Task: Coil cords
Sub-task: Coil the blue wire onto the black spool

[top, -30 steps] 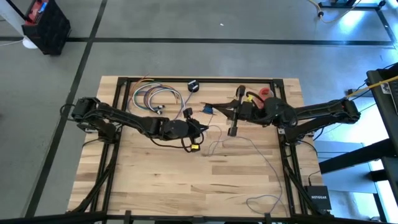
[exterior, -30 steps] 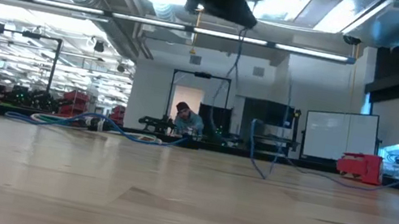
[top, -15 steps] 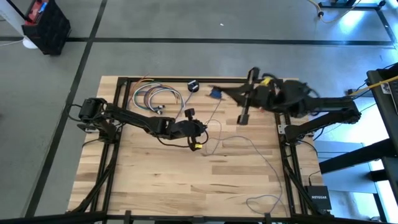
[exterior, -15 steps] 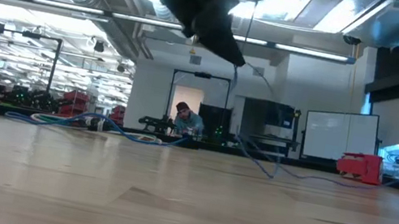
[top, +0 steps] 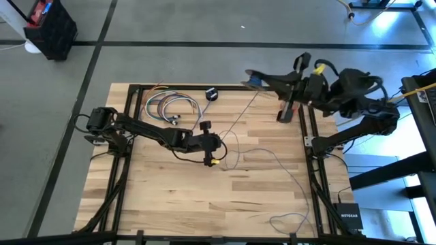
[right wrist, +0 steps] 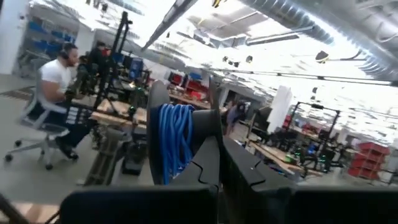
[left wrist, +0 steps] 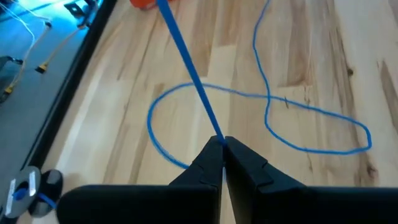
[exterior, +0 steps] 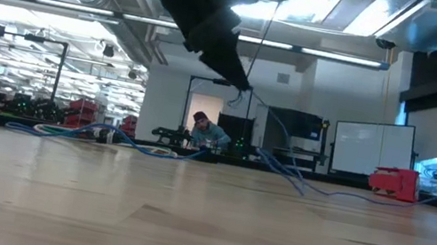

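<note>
High view first: the right end effector (top: 253, 80) is up at the far edge of the bench (top: 170, 197), near its right corner, with a blue bundle of wound cord (top: 254, 81) at its tip. From there the cord (top: 235, 119) runs in a straight, taut line down to the left end effector (top: 216, 145) at mid-bench. The rest trails in slack curves toward the near right corner, where a last loop lies.

Low view: a dark arm (exterior: 202, 11) hangs high over the bench, and the thin blue line (exterior: 283, 165) slopes down to the wood behind it.

Left wrist view: fingers (left wrist: 239, 162) pressed together on the cord, clamped right where the taut strand meets them; loose loops lie on the boards beyond.

Right wrist view: fingers (right wrist: 208, 158) closed around a spool wrapped thick with blue turns (right wrist: 173, 140); a seated person shows in the room behind.

My read: we're mid-winding, one stretch pulled tight between both arms. Next call is another wrap onto that bundle, with the left feeding slack steadily so the thin line neither snags nor slips off.
</note>
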Robot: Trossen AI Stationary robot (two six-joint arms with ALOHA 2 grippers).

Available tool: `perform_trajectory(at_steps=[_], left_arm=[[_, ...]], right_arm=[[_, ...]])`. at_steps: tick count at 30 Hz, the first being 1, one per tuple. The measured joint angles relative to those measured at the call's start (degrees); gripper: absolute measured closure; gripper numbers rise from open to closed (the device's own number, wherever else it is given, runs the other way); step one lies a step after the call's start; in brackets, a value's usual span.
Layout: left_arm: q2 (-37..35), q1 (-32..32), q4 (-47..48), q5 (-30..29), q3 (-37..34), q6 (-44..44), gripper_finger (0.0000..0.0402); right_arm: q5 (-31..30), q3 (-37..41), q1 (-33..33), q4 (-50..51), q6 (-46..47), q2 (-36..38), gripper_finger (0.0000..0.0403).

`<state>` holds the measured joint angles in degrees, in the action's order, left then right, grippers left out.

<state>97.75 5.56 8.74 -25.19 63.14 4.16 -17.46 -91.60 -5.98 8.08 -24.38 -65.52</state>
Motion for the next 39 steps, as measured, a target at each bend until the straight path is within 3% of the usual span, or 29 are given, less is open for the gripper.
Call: perform_trajectory(at_steps=[4,12,17,20,30,35,39], left_arm=[[1.0,0.0,1.9,0.7,-0.4,-1.9,0.0363],[3.4,-1.3,6.6,0.4,-0.2,-3.1,0.026],[0.0,0.1,19.9,0.4,3.0,-6.2,0.0239],[-3.1,1.9,21.4,0.4,4.2,-7.5,0.024],[-8.3,7.4,0.3,0.4,4.4,5.7,0.0256],[-7.2,6.1,-18.8,0.4,4.0,9.8,0.0258],[-5.3,3.8,-23.8,2.0,3.8,8.2,0.0259]], right_arm=[[0.0,-0.7,0.0,-1.9,0.1,0.4,0.0398],[0.1,-0.5,0.0,0.0,0.1,-0.1,0.0398],[0.0,-0.5,0.0,1.8,0.1,-0.1,0.0398],[0.0,-0.5,0.0,2.7,0.1,-0.2,0.0398],[0.0,-0.4,0.0,5.5,0.3,-0.2,0.0398],[0.1,-0.3,0.0,6.4,0.4,-0.8,0.0398],[2.0,-0.3,0.0,9.9,2.5,-1.4,0.0398]])
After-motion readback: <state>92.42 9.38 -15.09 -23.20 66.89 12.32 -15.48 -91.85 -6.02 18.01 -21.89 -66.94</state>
